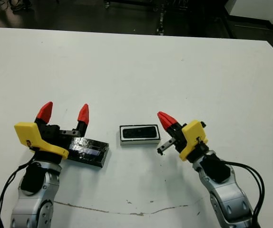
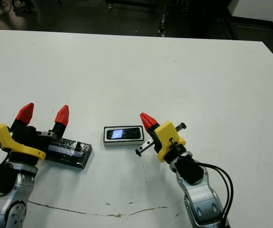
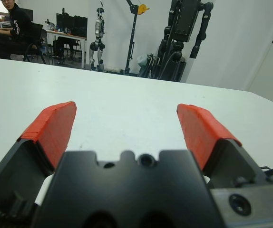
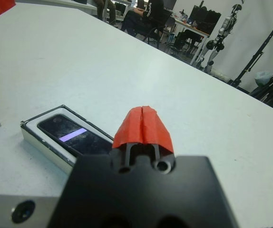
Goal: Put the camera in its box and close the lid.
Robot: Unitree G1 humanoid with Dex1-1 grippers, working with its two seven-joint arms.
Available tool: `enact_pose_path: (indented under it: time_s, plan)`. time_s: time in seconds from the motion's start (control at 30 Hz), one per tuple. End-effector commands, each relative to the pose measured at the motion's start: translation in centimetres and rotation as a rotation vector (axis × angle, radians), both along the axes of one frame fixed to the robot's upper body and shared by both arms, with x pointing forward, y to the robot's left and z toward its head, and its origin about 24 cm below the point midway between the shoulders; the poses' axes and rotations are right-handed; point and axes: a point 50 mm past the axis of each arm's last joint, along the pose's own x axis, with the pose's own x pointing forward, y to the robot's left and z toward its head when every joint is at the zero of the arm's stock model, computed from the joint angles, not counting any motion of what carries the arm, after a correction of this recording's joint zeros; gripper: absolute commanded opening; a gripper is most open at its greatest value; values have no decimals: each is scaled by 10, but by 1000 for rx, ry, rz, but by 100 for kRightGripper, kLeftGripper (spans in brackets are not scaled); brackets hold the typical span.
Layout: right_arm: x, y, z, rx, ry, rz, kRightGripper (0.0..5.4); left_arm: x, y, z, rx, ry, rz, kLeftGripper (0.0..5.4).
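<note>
Left gripper (image 1: 64, 113) spread wide, right gripper (image 4: 142, 124) closed, both empty.

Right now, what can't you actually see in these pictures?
- Lid: left end hidden under the left pincer in both eye views.
- Box: one corner behind the right pincer in the right wrist view.
- Left wrist view: lid, box and camera out of frame.

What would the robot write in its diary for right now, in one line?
camera: lying in box | lid: off, on table beside left gripper | left gripper: open, empty | right gripper: shut, empty, beside box
</note>
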Motion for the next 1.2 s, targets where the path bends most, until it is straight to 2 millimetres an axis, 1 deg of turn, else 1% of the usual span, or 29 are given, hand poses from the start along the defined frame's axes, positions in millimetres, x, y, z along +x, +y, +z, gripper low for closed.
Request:
enact_pose_path:
  time_s: [0.03, 0.27, 0.7, 0.8, 0.9, 1.0, 1.2]
  plan:
    - [0, 1, -2, -11, 3, 17, 1, 0, 1, -3, 0, 16, 4, 540]
    - [-2, 6, -4, -9, 16, 52, 1, 0, 1, -4, 1, 15, 6, 540]
    - [-7, 11, -13, 3, 85, 72, 1, 1, -1, -5, -10, 10, 6, 540]
    - [-7, 10, -19, -24, 118, 64, 1, 1, -1, -5, -3, 5, 1, 540]
    - [-5, 7, -34, -53, 179, 32, 1, 1, -2, -5, -5, 3, 5, 540]
    - [-4, 5, -44, -68, 230, 2, 1, 0, -2, -5, 5, 2, 11, 540]
    - [-5, 1, -52, -84, 294, 5, 1, 0, -2, -5, -5, 3, 10, 540]
